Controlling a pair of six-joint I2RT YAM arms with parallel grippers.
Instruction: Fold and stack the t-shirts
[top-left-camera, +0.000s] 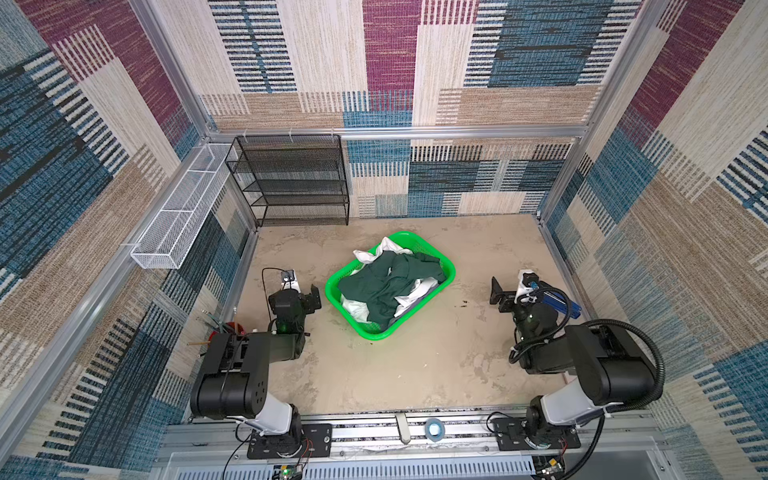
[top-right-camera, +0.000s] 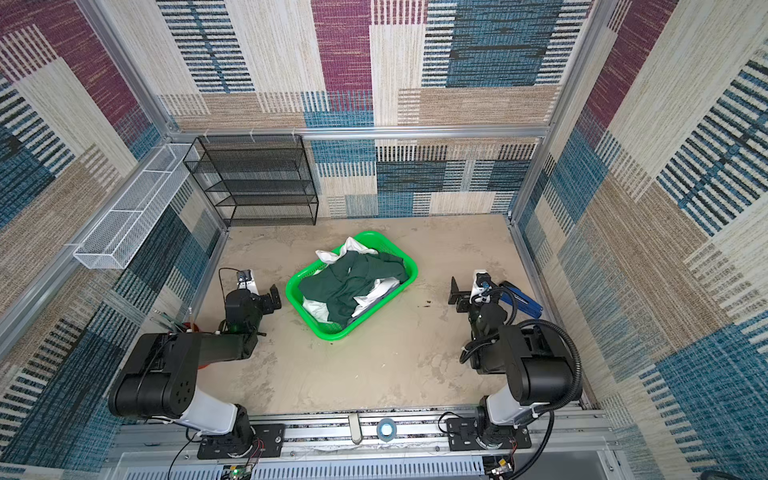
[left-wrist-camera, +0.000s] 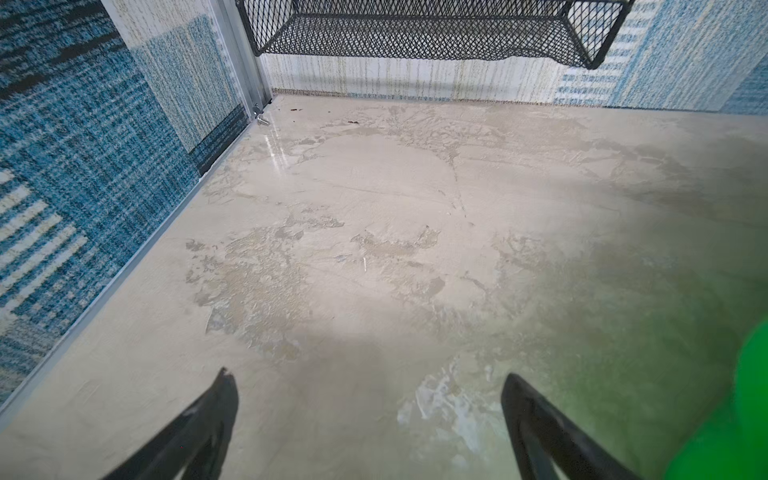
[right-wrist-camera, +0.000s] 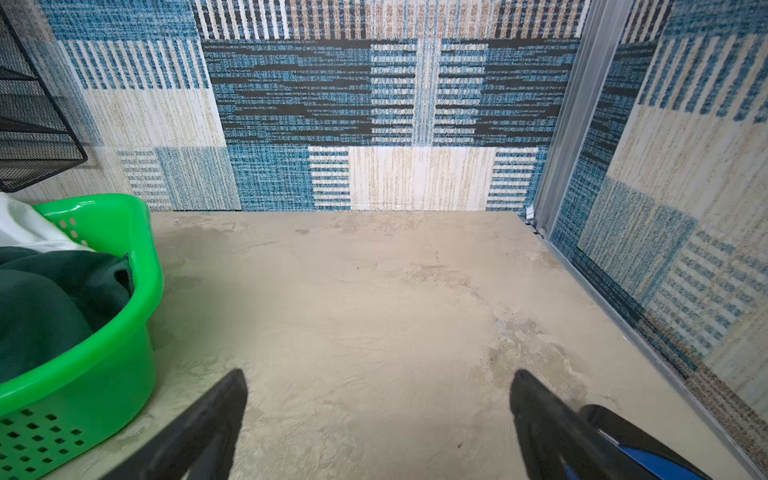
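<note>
The t-shirts lie crumpled in a bright green plastic basket (top-left-camera: 370, 332) (top-right-camera: 332, 332) at mid table. A dark green shirt (top-left-camera: 386, 286) (top-right-camera: 353, 286) (right-wrist-camera: 41, 311) lies on top, over white ones (top-left-camera: 390, 247) (top-right-camera: 353, 249) (right-wrist-camera: 20, 226). A strip of grey fabric (top-left-camera: 415, 305) shows at the basket's right side. My left gripper (top-left-camera: 293, 291) (top-right-camera: 253, 291) (left-wrist-camera: 368, 376) is open and empty over bare table just left of the basket (left-wrist-camera: 739, 415). My right gripper (top-left-camera: 521, 293) (top-right-camera: 480, 291) (right-wrist-camera: 379, 374) is open and empty, well right of the basket (right-wrist-camera: 104, 374).
A black mesh shelf (top-left-camera: 291, 178) stands at the back left. A white wire tray (top-left-camera: 178, 216) hangs on the left wall. A blue tool (top-left-camera: 563, 305) (right-wrist-camera: 648, 461) lies beside my right gripper. A red cup with pencils (top-left-camera: 226, 328) sits by the left arm.
</note>
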